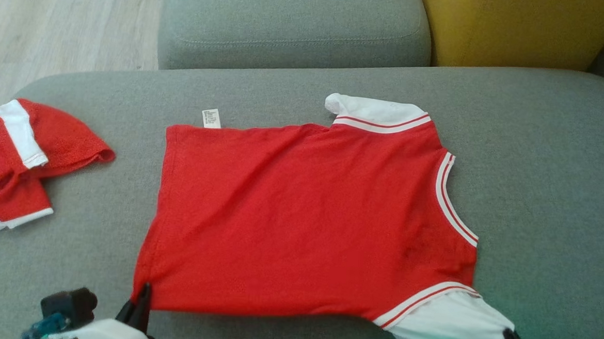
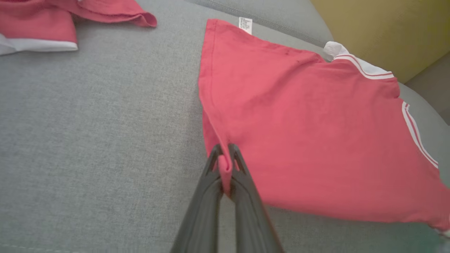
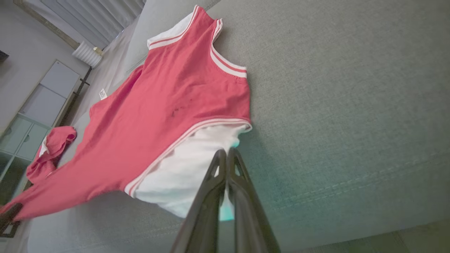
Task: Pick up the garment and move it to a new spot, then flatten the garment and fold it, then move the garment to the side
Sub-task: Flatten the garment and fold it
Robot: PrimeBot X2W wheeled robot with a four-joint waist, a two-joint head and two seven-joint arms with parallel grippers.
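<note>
The left gripper [image 2: 225, 151] has its fingers pinched tight on the near-left hem corner of the garment [image 1: 304, 216]. The right gripper [image 3: 225, 154] has its fingers pressed together on the edge of the white sleeve [image 3: 182, 175], near right. The garment lies spread almost flat across the grey sofa seat [image 1: 549, 177] (another red piece [image 1: 50, 146] sits crumpled well to the left). Light, soft, limp knit, I judge: it will sag between holds, so hem corners and sleeve ends suit gripping best.

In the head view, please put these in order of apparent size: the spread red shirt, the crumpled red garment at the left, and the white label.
1. spread red shirt, by far the largest
2. crumpled red garment, partly cut off by the view's left edge
3. white label, the smallest
</note>
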